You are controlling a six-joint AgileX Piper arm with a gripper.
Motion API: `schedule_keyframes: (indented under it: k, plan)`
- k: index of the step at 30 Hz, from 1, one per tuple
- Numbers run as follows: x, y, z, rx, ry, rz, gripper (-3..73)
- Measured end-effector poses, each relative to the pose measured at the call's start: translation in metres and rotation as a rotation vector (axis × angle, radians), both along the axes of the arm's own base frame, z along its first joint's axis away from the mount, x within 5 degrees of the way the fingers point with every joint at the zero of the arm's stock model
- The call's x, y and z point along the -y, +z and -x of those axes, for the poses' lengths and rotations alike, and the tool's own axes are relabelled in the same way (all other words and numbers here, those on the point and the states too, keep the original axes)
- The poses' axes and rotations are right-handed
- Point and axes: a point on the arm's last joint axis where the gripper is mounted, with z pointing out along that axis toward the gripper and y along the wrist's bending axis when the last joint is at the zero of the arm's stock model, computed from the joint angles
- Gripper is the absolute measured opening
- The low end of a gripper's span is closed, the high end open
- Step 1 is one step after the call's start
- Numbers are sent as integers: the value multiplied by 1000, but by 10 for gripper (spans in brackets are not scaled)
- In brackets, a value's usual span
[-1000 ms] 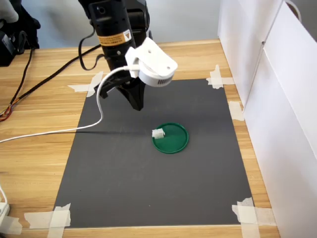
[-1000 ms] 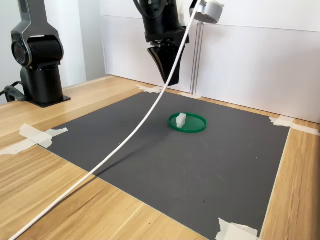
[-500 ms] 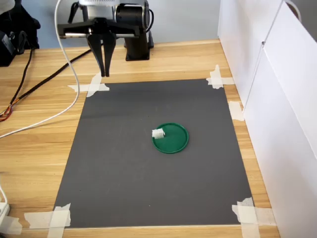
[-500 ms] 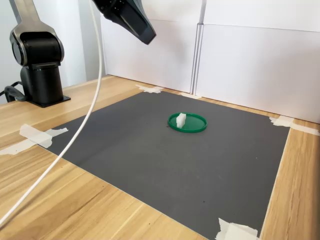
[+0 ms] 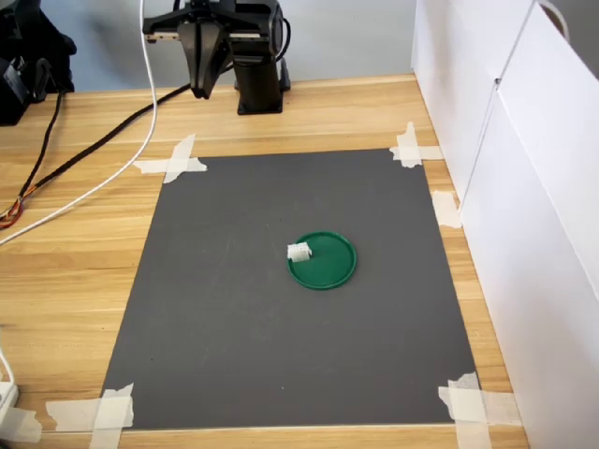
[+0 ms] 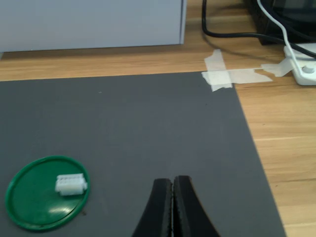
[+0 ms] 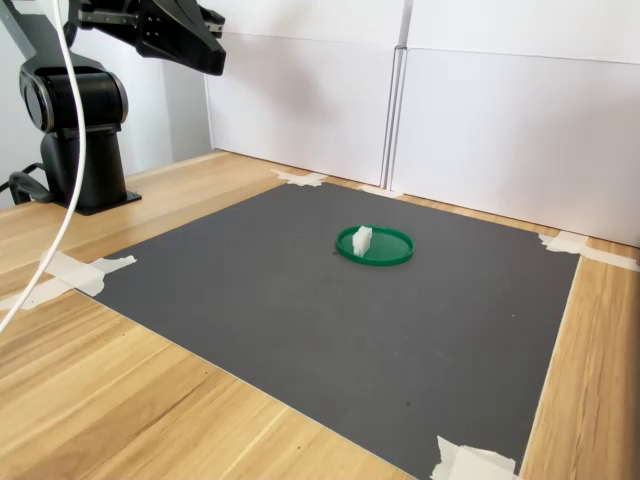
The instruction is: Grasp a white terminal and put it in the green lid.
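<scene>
Pincer (image 6: 173, 207) retreated (fingers pressed together), white terminal (image 5: 299, 252) unmoved in green lid (image 5: 333, 267)

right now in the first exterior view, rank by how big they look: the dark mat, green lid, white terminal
1. dark mat, by far the largest.
2. green lid, a small disc on the mat.
3. white terminal, a tiny block at the lid's edge.
</scene>
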Motion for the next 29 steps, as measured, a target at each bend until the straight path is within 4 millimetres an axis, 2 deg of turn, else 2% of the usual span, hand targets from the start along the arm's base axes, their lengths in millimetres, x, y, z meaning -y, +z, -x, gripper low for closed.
schedule_keyframes:
  k: [11, 17, 29]
  plan:
    - [-11, -45, 35, 39, 57, -2, -21]
    - [-14, -42, 44, 119, 75, 12, -21]
    - [-14, -41, 46, 134, 75, 15, -21]
